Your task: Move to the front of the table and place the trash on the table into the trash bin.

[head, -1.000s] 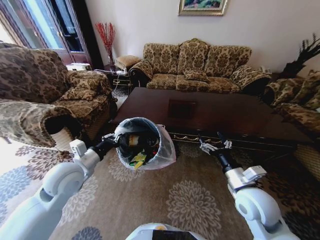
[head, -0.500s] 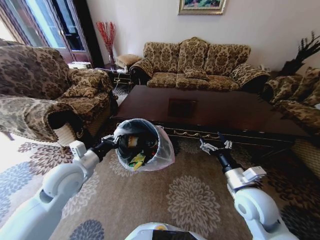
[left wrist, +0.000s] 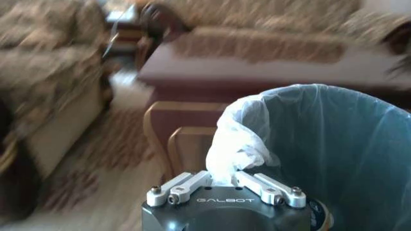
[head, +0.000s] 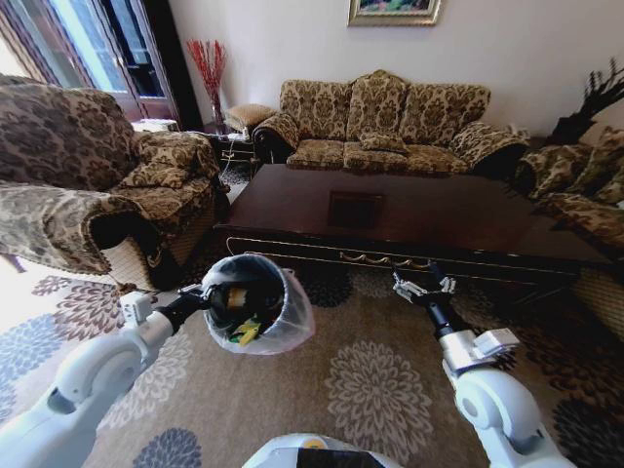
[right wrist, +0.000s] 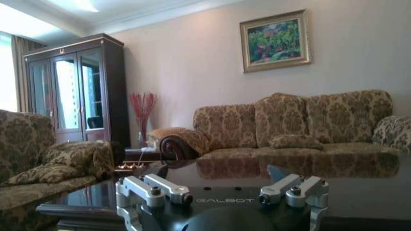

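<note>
The trash bin (head: pixel 255 304), black with a translucent white liner, hangs above the carpet in front of the table (head: pixel 458 229). My left gripper (head: pixel 199 295) is shut on its rim; in the left wrist view the gripper (left wrist: pixel 222 179) pinches a bunch of the liner (left wrist: pixel 241 144). Trash lies inside the bin, with a green-yellow wrapper (head: pixel 244 332) showing among dark items. My right gripper (head: pixel 421 287) is open and holds nothing, just before the table's front edge. In the right wrist view that gripper (right wrist: pixel 222 191) points across the glossy tabletop (right wrist: pixel 257 177).
A patterned armchair (head: pixel 88 185) stands to the left and a matching sofa (head: pixel 385 127) behind the table. More upholstered seating (head: pixel 580 200) is on the right. A floral carpet (head: pixel 361 390) covers the floor between me and the table.
My left arm has carried the bin lower and to the left, away from the table's edge. The whole view has shifted slightly. The right gripper stays open in the same place.
</note>
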`<state>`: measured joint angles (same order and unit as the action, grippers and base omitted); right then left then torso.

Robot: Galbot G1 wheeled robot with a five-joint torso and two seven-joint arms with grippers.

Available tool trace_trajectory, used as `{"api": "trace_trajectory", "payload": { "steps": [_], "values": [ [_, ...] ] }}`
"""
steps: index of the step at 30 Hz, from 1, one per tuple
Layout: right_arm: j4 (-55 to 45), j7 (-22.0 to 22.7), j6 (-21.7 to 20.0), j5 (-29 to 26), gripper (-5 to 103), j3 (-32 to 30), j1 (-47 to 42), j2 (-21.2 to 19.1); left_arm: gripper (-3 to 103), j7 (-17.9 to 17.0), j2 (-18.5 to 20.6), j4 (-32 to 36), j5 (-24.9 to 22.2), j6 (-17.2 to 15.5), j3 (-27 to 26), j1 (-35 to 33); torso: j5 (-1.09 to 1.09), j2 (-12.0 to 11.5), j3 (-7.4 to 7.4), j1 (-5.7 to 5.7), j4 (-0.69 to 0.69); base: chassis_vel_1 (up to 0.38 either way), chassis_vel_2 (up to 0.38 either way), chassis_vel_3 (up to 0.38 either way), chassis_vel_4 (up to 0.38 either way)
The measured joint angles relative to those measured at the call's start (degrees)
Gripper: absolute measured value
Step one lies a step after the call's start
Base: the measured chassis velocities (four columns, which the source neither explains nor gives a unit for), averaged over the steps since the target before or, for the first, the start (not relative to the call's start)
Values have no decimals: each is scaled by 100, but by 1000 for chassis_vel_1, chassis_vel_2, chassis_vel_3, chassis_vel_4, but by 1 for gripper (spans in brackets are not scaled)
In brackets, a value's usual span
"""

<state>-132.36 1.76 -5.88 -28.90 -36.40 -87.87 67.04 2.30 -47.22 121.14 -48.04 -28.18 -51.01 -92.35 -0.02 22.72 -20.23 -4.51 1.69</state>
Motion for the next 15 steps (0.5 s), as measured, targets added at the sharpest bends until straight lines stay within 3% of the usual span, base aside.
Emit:
{"api": "trace_trajectory", "payload": {
  "steps": [2,11,15],
  "values": [
    [166,-116,150,20,100,-99,-33,30,2,84,-89,-652,12,30,76,41,1,-2,2,0,-2,0,0,0,0],
    [369,-227,284,41,100,-166,-64,85,2,511,-172,-1918,127,198,88,56,1,15,-8,-6,0,0,0,0,0],
    [474,-276,363,123,100,-131,-73,152,2,799,-172,-2645,649,363,238,191,3,26,-13,-9,-1,0,0,0,0]
  ]
}}
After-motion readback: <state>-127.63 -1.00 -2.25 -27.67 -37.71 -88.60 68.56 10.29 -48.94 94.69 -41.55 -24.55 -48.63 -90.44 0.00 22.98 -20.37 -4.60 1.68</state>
